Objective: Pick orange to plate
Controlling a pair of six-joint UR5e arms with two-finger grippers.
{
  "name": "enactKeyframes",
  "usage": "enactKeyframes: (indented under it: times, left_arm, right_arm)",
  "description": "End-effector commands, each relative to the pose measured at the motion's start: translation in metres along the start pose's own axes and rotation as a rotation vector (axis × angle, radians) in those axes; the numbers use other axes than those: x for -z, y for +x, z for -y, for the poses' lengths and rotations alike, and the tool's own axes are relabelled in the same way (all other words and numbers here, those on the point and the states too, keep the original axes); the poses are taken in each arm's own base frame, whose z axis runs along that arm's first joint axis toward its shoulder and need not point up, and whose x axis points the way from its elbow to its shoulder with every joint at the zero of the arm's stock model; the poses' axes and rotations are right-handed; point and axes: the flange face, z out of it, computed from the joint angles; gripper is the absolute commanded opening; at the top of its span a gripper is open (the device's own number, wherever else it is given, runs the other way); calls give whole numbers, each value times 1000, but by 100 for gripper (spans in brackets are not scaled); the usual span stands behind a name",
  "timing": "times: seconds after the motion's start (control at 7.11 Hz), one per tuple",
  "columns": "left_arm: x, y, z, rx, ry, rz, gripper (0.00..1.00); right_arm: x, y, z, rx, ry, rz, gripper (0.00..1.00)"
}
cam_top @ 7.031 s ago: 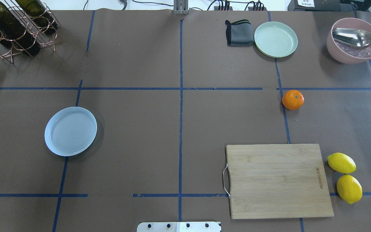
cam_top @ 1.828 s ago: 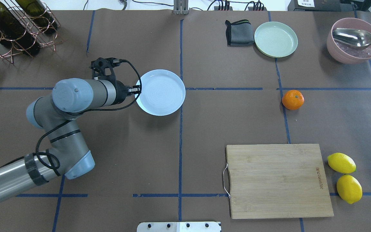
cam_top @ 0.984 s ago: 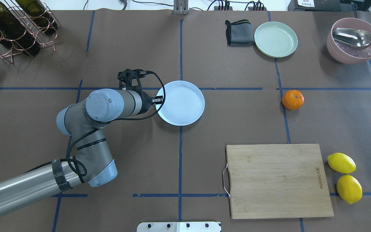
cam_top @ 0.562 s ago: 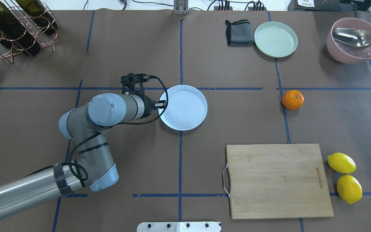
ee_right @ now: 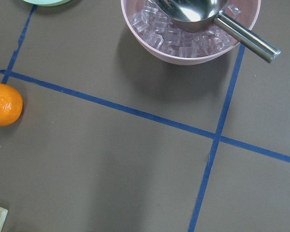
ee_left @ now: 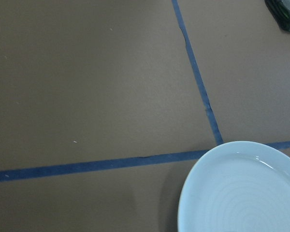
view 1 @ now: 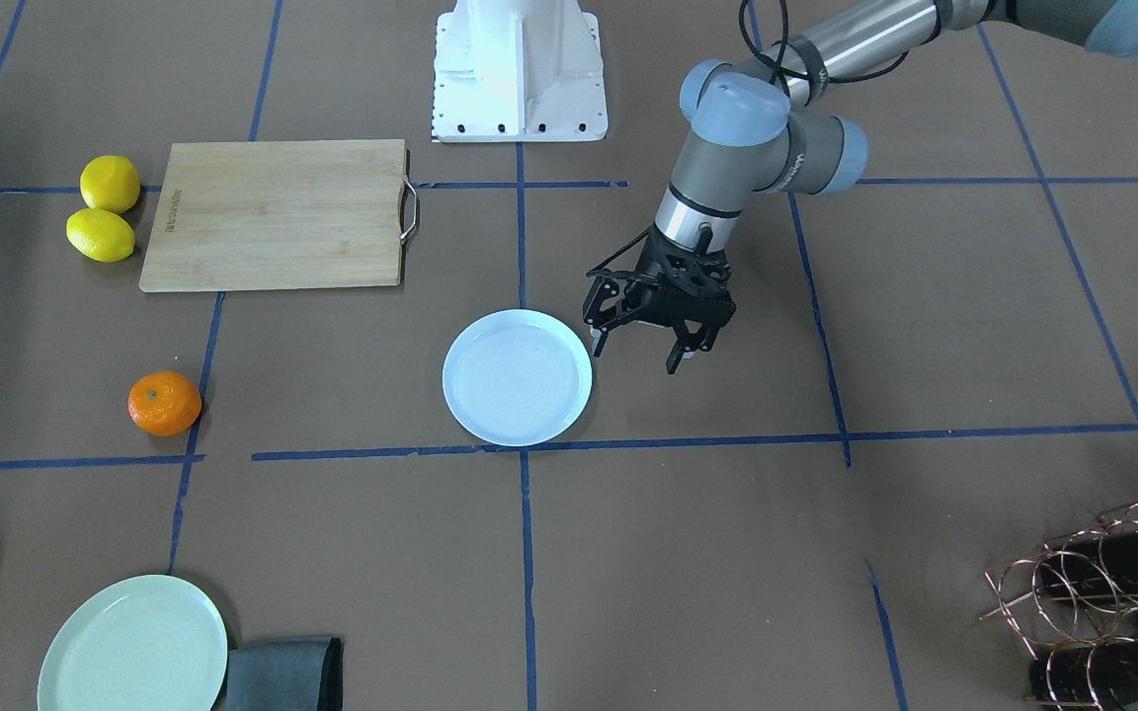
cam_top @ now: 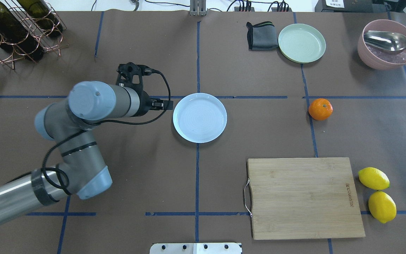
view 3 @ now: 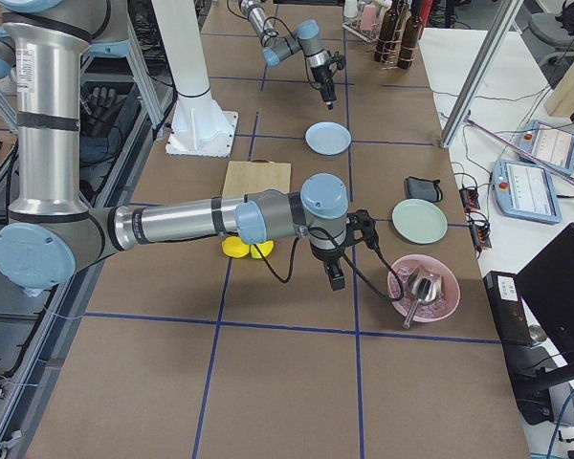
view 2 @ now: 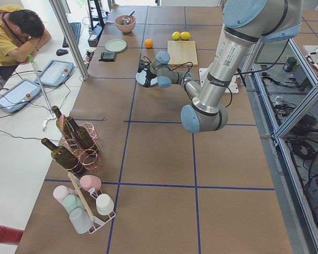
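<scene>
The orange (cam_top: 320, 109) lies on the brown table to the right of centre, and it also shows at the left edge of the right wrist view (ee_right: 5, 104). The white-bluish plate (cam_top: 200, 117) rests flat and empty at the table's centre (view 1: 517, 376). My left gripper (view 1: 636, 357) hovers open just beside the plate's rim, holding nothing. The left wrist view shows part of the plate (ee_left: 241, 193) at lower right. My right gripper (view 3: 336, 279) appears only in the exterior right view, near the pink bowl; it is open.
A wooden cutting board (cam_top: 305, 197) lies at the front right with two lemons (cam_top: 374, 178) beside it. At the back right are a pale green plate (cam_top: 301, 43), a grey cloth (cam_top: 261, 35) and a pink bowl (cam_top: 386, 44) with ice and a spoon. A bottle rack (cam_top: 16, 28) fills the back left corner.
My left gripper carried the plate from the left side to the table's centre, set it down, let go and pulled back to the left. The orange has not moved.
</scene>
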Motion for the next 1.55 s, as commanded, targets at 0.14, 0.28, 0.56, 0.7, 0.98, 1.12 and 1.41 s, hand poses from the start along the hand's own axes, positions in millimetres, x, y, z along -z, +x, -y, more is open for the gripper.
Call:
enactKeyframes:
  times: [0.14, 0.28, 0.56, 0.7, 0.98, 1.12, 1.41]
  left_arm:
    - [120, -193, 74, -381, -85, 84, 100]
    - [159, -267, 93, -492, -89, 157, 100]
    - [244, -411, 123, -415, -232, 226, 100]
    - [251, -459, 109, -396, -330, 261, 100]
    - [264, -552, 16, -313, -447, 257, 100]
    - [261, -580, -45, -216, -489, 191, 100]
    - [291, -605, -69, -123, -448, 179, 100]
  right_arm:
    - [6, -6, 8, 17, 17, -2, 100]
    - [6, -6, 7, 16, 16, -2, 100]
    - [5, -5, 4, 14, 13, -2, 100]
    - [5, -5, 2, 15, 12, -2, 100]
    - [10, -12, 7, 41, 32, -3, 100]
    - [10, -23, 16, 98, 64, -1, 100]
    - [2, -33, 19, 116, 54, 12, 100]
